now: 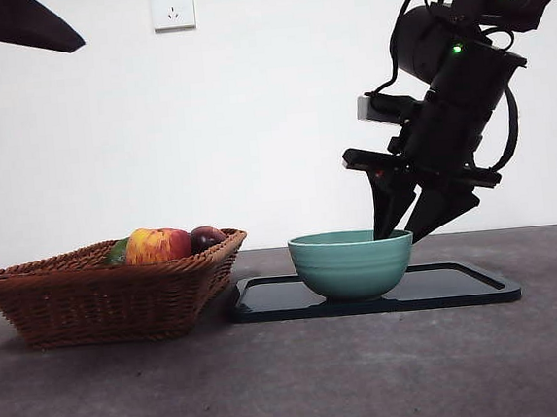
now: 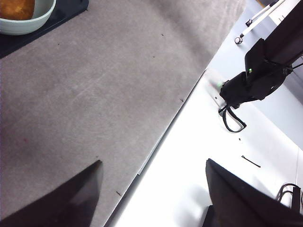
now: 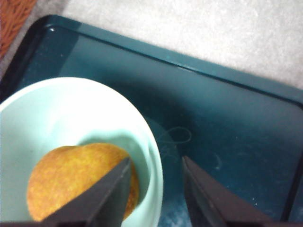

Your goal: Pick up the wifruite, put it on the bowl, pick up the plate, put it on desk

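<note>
Wicker basket point(image 1: 101, 302): brown woven, shallow, at the lower left of the front view, its right corner just beside the neighbouring dark tray.

Apple point(image 1: 157, 245): red-yellow, seen above the basket rim, left of centre.

Plum point(image 1: 206, 237): dark purple, just right of the apple in the basket.

Green item point(image 1: 118, 251): partly hidden at the apple's left; kind cannot be told.

Wall socket point(image 1: 172, 5): white plate on the white wall, at the upper edge, left of centre.
</note>
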Controlling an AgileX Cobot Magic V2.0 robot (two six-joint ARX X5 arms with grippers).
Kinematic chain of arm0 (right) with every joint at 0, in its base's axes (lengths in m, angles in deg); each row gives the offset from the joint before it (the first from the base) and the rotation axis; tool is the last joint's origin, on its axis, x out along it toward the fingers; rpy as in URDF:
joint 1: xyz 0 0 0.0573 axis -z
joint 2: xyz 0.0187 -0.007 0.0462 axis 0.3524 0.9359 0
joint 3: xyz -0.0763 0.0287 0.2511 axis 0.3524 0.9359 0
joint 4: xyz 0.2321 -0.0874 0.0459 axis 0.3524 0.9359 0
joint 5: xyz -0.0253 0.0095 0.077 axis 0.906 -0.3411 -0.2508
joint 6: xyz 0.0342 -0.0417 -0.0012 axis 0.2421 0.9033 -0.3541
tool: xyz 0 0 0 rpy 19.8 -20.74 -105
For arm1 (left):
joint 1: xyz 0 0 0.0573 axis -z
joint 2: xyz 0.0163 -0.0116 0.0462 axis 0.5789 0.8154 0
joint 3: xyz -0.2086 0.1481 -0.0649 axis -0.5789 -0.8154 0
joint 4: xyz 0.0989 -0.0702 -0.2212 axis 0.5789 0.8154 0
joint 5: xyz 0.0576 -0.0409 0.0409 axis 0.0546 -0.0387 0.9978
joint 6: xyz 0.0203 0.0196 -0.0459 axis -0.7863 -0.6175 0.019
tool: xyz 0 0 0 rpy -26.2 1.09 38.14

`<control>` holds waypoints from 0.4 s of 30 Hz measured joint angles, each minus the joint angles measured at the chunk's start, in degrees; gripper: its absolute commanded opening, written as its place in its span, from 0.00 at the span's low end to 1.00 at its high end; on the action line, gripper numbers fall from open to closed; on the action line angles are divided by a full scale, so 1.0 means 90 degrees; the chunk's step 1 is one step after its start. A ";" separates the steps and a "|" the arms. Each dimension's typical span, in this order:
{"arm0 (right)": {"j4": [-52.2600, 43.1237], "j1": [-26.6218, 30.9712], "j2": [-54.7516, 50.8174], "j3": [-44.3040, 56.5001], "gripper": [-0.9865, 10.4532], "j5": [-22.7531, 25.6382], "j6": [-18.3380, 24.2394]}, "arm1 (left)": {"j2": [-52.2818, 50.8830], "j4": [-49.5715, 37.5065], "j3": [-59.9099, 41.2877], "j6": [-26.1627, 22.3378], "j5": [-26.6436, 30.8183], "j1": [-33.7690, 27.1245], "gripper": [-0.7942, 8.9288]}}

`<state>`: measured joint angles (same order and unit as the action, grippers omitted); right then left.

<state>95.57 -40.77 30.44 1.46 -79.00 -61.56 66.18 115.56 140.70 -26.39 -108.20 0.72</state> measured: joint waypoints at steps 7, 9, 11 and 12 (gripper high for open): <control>0.0425 0.0000 -0.0784 -0.0095 0.24 0.0000 0.0000 | 0.0000 -0.0005 0.0000 -0.0024 0.0000 0.0000 0.43; 0.0590 0.0000 -0.1192 -0.0158 0.24 0.0000 0.0000 | 0.0000 -0.0005 0.0000 -0.0058 0.0000 0.0000 0.43; 0.0792 -0.0005 -0.1593 -0.0175 0.24 -0.0005 0.0000 | 0.0000 -0.0005 0.0000 -0.0073 0.0000 0.0000 0.43; 0.0947 -0.0007 -0.1804 -0.0175 0.24 -0.0017 0.0000 | 0.0000 -0.0005 0.0000 -0.0078 0.0000 0.0000 0.43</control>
<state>104.09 -40.84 14.20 -0.12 -79.16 -61.56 66.18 115.52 140.70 -27.09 -108.20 0.72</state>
